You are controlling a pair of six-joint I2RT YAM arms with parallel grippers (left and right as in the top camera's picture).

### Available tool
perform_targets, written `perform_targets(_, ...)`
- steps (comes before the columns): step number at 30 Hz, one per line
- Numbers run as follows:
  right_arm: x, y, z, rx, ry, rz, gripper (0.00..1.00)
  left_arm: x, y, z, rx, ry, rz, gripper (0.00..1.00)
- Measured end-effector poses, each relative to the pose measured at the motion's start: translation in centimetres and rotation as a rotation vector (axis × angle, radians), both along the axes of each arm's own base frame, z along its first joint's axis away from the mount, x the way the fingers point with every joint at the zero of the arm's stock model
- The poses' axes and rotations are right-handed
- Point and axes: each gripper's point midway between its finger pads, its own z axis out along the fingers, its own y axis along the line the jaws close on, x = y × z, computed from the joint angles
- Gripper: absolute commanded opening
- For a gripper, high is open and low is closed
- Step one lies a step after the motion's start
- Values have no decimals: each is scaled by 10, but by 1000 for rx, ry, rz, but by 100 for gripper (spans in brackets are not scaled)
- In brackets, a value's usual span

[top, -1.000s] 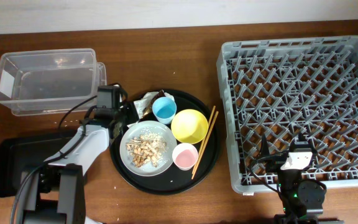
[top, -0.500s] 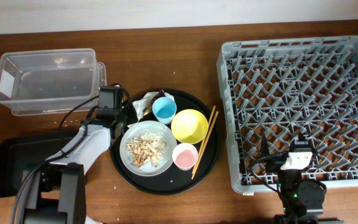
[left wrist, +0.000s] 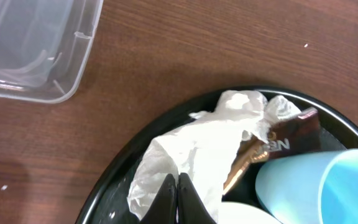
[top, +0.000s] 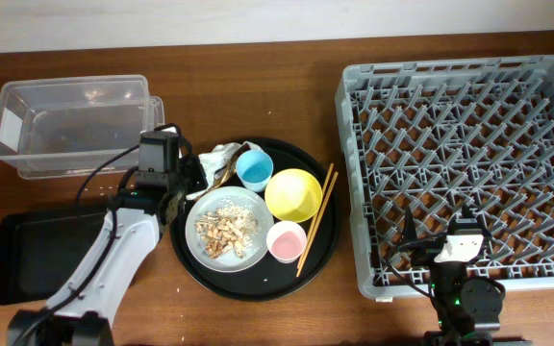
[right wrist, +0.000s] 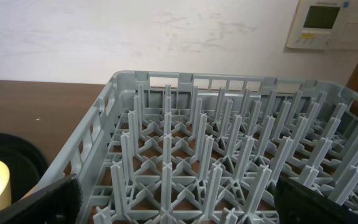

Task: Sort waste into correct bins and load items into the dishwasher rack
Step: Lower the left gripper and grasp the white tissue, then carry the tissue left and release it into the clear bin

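Change since earlier: my left gripper [left wrist: 176,198] has been closing and pulling back toward the tray's left rim, dragging the white tissue with it.
Dishwasher rack [top: 465,163]: sitting at the right of the table, holding nothing yet.
Round black tray [top: 186,261]: carrying the grey plate [top: 198,252] with food scraps [top: 224,229], the yellow bowl [top: 292,195], blue cup [top: 255,169], pink cup [top: 287,240] and chopsticks [top: 317,219].
Clear box [top: 70,125]: waiting just beyond my left arm, up and to the left.
Black bin tray [top: 27,255]: lying at the table's lower left.
Left gripper: clenched on the white tissue.
Right gripper [right wrist: 166,205]: resting spread wide at the rack's near edge.
Step in hand: I am sorting waste, white tissue first.
Next move: I judge it calls for lifting the tissue clear and carrying it to a bin.
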Motion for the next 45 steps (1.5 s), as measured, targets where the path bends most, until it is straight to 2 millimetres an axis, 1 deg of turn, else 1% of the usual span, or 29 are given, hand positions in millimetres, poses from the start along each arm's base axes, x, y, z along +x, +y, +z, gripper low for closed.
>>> perform_targets(5,0,0,0,0,0,0,99,-6,1,15,-3,-20,0,1)
perform_targets(14,0,0,0,0,0,0,99,-4,1,22,-7,-46,0,1)
perform_targets(17,0,0,0,0,0,0,98,-3,1,42,-15,-105,1,1)
perform_targets(20,0,0,0,0,0,0,99,-6,1,67,-25,-172,1,1)
perform_targets(24,0,0,0,0,0,0,99,-8,1,80,-31,-208,1,1)
perform_targets(27,0,0,0,0,0,0,99,-8,1,81,-31,-213,1,1)
perform_targets(29,0,0,0,0,0,0,99,-8,1,86,-34,-228,1,1)
perform_targets(31,0,0,0,-1,0,0,99,-7,1,106,-44,-294,1,1)
perform_targets(32,0,0,0,-1,0,0,99,-8,1,123,-52,-349,1,1)
perform_targets(33,0,0,0,0,0,0,99,-10,2,133,-57,-380,1,1)
perform_targets(35,0,0,0,-1,0,0,99,-12,3,148,-59,-428,7,1)
perform_targets(36,0,0,0,0,0,0,99,-12,8,154,-47,-450,26,1)
perform_targets(40,0,0,0,-1,0,0,99,-12,20,165,-11,-493,84,1)
perform_targets(43,0,0,0,0,0,0,99,-11,22,168,-5,-505,97,1)
perform_targets(45,0,0,0,0,0,0,99,-8,22,176,-9,-539,100,1)
